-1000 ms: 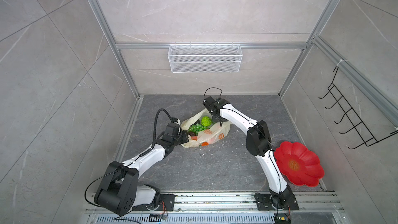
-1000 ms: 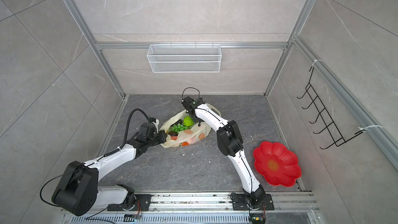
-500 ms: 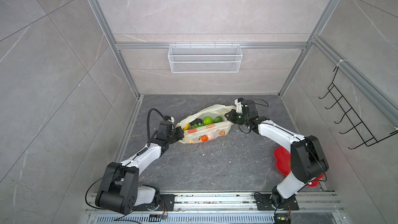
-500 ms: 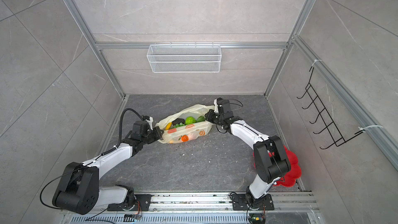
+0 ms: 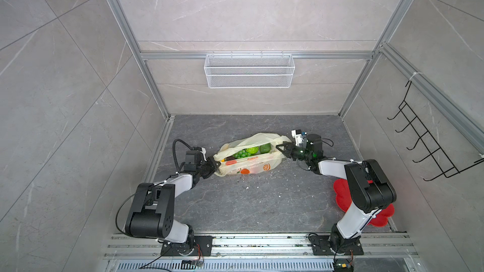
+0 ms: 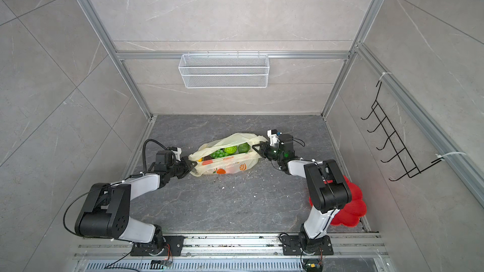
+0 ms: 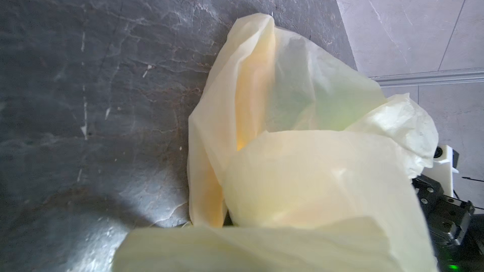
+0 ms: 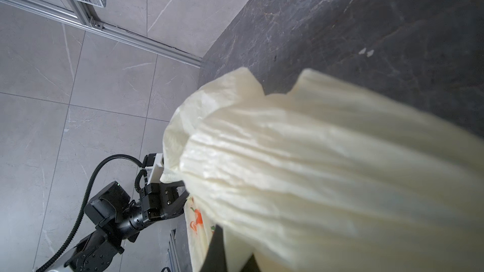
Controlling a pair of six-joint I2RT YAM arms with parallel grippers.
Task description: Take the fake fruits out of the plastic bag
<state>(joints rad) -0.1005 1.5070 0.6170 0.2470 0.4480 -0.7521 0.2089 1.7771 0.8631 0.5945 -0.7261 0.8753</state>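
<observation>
The cream-yellow plastic bag (image 5: 251, 167) (image 6: 230, 166) lies on the dark floor, pulled long between my two grippers. My left gripper (image 5: 214, 166) (image 6: 193, 165) is shut on its left end. My right gripper (image 5: 279, 149) (image 6: 255, 148) is shut on its right handle. Through the open mouth show fake fruits: a green grape bunch (image 5: 241, 153) (image 6: 218, 153), a bumpy green ball (image 5: 252, 150) and a green avocado (image 5: 265, 148). Bag film (image 7: 301, 179) fills the left wrist view and hides those jaws. In the right wrist view, gathered film (image 8: 314, 166) runs over my dark fingers (image 8: 217, 249).
A red flower-shaped plate (image 5: 343, 197) lies at the right front, partly behind the right arm. A white wire basket (image 5: 248, 70) hangs on the back wall and a black hook rack (image 5: 429, 147) on the right wall. White crumbs (image 5: 246, 188) dot the floor.
The right arm swung from over the bag's middle to its right end and shut on the handle. The bag went from bunched to stretched out, and the left gripper drew back slightly left.
</observation>
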